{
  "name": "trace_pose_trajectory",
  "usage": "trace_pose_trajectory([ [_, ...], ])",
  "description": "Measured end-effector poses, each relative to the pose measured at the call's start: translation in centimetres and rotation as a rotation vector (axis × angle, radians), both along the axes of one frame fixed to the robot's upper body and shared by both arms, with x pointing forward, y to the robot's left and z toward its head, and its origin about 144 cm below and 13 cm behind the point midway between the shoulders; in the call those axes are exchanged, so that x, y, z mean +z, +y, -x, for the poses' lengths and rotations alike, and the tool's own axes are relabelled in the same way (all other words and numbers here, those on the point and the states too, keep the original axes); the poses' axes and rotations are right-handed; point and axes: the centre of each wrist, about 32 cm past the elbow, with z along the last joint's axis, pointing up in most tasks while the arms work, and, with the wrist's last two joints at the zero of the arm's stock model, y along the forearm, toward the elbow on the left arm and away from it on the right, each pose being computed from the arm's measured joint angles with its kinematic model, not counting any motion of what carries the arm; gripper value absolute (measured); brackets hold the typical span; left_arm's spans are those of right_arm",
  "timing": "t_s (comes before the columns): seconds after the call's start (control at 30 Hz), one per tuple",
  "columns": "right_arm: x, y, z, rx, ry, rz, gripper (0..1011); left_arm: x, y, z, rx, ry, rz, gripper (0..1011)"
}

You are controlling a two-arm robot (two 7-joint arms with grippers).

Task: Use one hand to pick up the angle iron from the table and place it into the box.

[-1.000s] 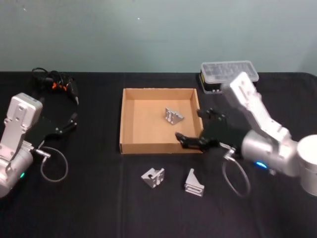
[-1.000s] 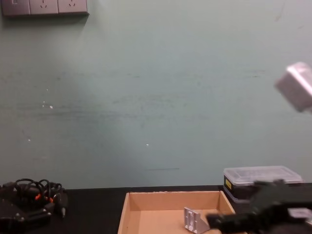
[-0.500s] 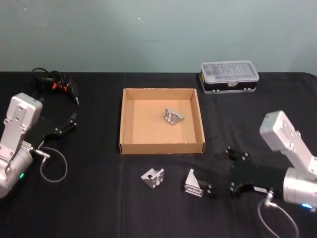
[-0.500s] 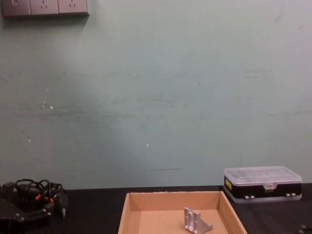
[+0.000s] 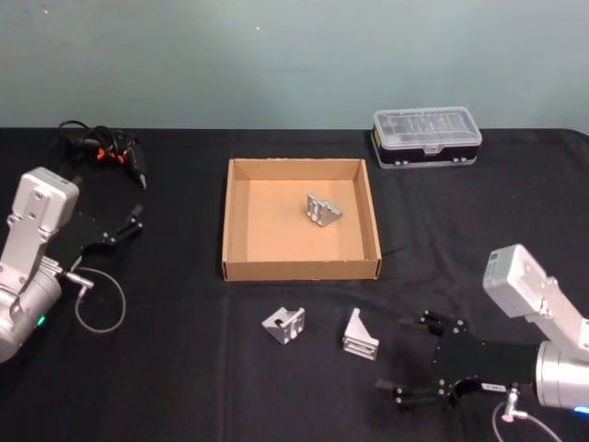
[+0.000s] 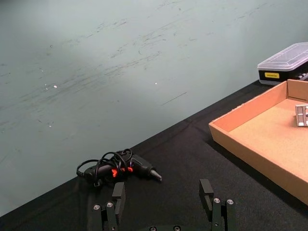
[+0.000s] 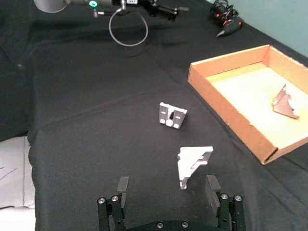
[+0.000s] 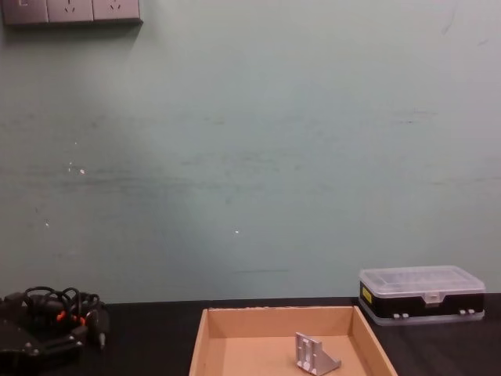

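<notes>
Two silver angle irons lie on the black table (image 5: 184, 368) in front of the box: one (image 5: 284, 324) to the left, one (image 5: 360, 335) to the right. A third angle iron (image 5: 322, 209) (image 8: 315, 354) lies inside the tan box (image 5: 299, 270). My right gripper (image 5: 400, 357) is low over the table, just right of the right-hand angle iron, open with nothing held. In the right wrist view that angle iron (image 7: 192, 163) lies just ahead of the open gripper (image 7: 167, 187), apart from the fingers. My left gripper (image 5: 115, 232) (image 6: 162, 192) rests open at the far left.
A black case with a clear lid (image 5: 425, 136) stands behind the box at the right. A tangle of black cable with orange parts (image 5: 101, 152) lies at the back left. A grey cable loop (image 5: 99, 302) hangs by the left arm.
My right gripper has drawn back from the box's front right corner toward the table's front edge and come down beside the right-hand angle iron. The left arm has barely moved.
</notes>
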Motion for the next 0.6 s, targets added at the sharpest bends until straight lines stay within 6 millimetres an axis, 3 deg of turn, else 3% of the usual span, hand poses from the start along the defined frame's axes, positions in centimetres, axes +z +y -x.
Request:
trace_pose_trajectory([
  [0.6,-0.7,3.0,-1.1,-0.091,0.047,0.037,1004,0.0,0.0,0.0,0.000,0.000,0.000,1011],
])
